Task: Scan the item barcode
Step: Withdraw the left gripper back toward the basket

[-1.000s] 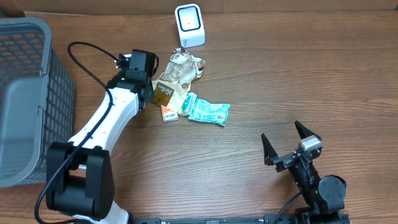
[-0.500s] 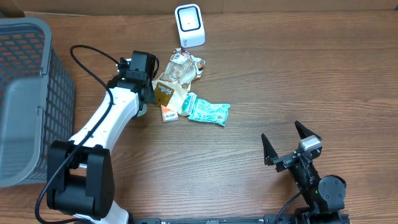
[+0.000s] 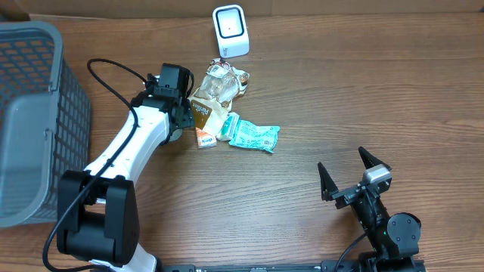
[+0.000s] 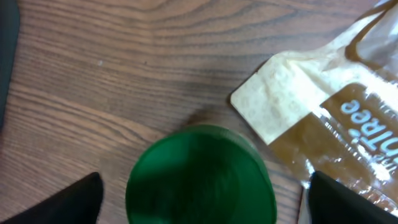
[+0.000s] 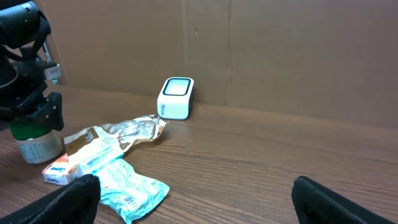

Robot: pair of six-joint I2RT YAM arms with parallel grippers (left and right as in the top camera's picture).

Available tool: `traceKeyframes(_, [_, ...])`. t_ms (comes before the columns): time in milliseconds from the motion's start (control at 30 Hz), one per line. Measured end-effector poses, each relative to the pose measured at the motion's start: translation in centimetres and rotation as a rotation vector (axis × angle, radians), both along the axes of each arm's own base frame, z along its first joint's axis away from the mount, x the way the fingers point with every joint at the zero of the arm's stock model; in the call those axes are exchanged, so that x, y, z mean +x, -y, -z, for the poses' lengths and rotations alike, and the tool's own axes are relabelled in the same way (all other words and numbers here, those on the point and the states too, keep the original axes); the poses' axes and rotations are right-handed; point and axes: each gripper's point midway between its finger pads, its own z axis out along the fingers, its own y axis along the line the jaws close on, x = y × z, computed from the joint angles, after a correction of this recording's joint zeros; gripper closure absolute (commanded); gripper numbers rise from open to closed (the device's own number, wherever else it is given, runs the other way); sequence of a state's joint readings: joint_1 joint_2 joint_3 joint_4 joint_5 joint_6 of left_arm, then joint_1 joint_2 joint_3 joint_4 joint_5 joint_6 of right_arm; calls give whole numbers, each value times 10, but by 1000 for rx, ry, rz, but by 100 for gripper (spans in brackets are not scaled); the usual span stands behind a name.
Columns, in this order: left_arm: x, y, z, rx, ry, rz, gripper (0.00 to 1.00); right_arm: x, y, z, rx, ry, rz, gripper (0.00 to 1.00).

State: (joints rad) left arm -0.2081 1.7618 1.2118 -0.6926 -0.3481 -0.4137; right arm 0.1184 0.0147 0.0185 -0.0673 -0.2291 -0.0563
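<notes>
Jar (image 4: 199,174), green lid up, upright on desk (image 3: 340,98), just beside bag (image 4: 323,106), scanner (image 3: 230,30) well beyond; could tip or skid if gripped off-centre; could catch bag edge and drag it along; right fingers (image 3: 325,183) parked well off to the right, fully apart, empty; left fingers (image 4: 81,208) nearest, pointing down, spread either side of lid, gripping nothing.

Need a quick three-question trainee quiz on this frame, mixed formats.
1. True or false: the white scanner sits inside the grey basket.
2. Which arm is over the green-lidded container? A) left B) right
3. Fill in: the right pincer is ____.
Key: 1 false; 2 A, the left pincer straddles it; 3 open.
</notes>
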Motion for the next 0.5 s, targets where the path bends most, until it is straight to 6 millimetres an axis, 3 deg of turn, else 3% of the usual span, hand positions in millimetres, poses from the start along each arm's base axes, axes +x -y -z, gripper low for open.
traceKeyframes(100, [-8, -1, -2, 3, -40, 0, 1, 0, 0, 0, 0, 0, 0, 0])
traceKeyframes(200, [-7, 0, -16, 1, -44, 3, 0, 0, 0, 0, 0, 0, 0, 0])
traceKeyframes(300, [0, 4, -58, -16, 0, 28, 0, 0, 0, 0, 0, 0, 0, 0])
traceKeyframes(400, [11, 13, -118, -58, 110, 88, 0, 0, 0, 0, 1, 0, 0, 0])
traceKeyframes(500, [8, 20, -177, -99, 210, 156, 0, 0, 0, 0, 0, 0, 0, 0])
